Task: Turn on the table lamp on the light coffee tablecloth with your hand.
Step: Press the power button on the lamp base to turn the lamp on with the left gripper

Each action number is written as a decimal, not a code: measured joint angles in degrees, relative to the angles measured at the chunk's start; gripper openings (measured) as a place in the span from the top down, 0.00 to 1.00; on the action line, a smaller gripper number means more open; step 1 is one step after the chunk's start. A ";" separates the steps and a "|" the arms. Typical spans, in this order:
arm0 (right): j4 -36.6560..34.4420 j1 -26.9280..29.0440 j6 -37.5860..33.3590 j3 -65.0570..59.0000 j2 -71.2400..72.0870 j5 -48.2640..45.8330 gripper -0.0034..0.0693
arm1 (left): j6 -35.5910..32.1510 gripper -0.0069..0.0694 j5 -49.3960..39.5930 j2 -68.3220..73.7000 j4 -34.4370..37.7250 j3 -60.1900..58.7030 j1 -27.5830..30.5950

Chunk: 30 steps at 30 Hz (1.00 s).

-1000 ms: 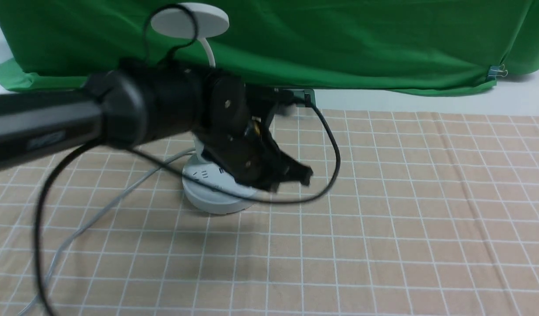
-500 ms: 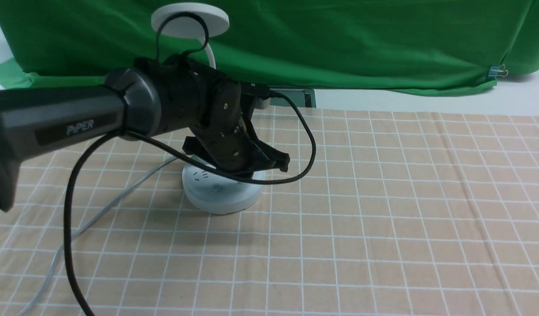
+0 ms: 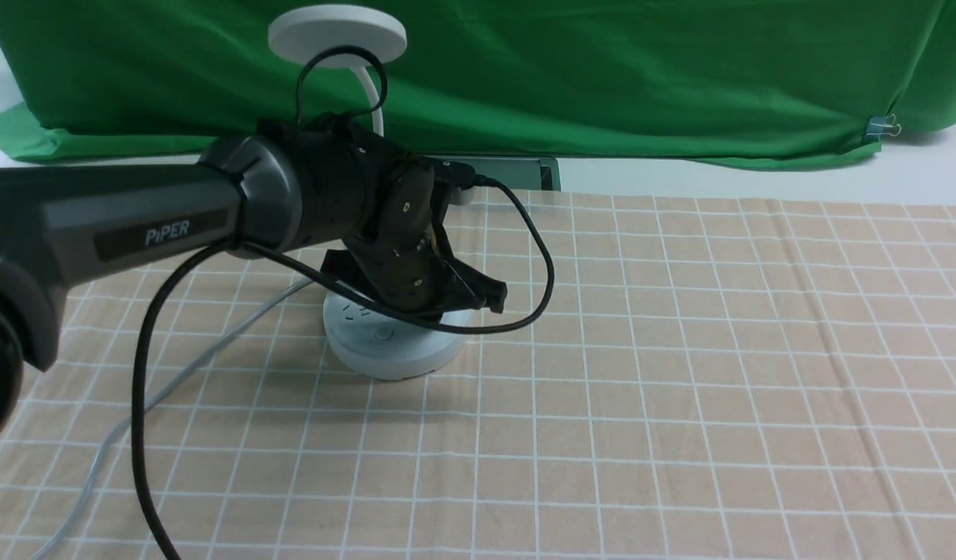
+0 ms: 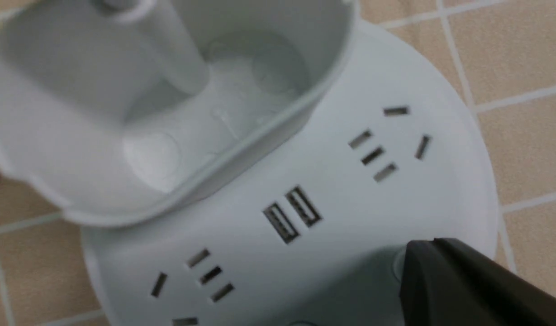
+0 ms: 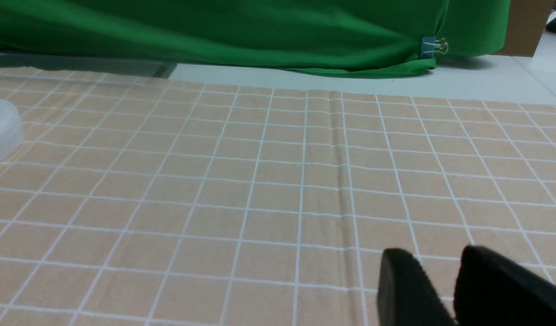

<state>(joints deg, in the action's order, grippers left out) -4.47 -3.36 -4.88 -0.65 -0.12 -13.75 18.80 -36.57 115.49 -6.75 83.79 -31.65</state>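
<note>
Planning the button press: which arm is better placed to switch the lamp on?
Left. Its gripper hovers over the table lamp base, fingers near a button; the right gripper sits far across the tablecloth.

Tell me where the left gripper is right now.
In the front view the left gripper sits left of centre, low over the table lamp base's right part, on the light coffee tablecloth.

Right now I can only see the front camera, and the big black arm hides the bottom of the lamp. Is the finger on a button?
Observer: The left wrist view shows a dark fingertip over the table lamp base's rim, half covering a small round button. I can't tell whether it touches.
Operator: Is anything in the cup?
Observer: No, the cup holder holds only a white stem.
Operator: Where's the other arm?
Observer: The right gripper hangs low over the light coffee tablecloth, apart from the lamp.
</note>
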 joint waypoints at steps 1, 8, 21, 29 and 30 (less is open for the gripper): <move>0.00 0.00 0.00 0.00 0.00 0.00 0.62 | 0.81 0.91 0.35 0.00 -0.70 0.00 0.00; 0.00 0.00 0.00 0.00 0.00 0.00 0.62 | 1.93 0.91 1.87 0.55 0.01 0.05 0.00; 0.00 0.00 0.00 0.00 0.00 0.00 0.62 | 1.05 0.91 0.99 0.89 1.34 0.49 0.00; 0.00 0.00 0.00 0.00 0.00 0.00 0.63 | 1.05 0.91 -1.41 1.59 2.14 0.81 0.00; 0.00 0.00 0.00 0.00 0.00 0.00 0.63 | 1.05 0.91 -1.50 1.84 2.14 0.99 0.00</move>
<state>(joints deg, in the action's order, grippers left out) -4.47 -3.36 -4.88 -0.65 -0.12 -13.75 19.84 -38.07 117.33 -4.60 84.77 -31.65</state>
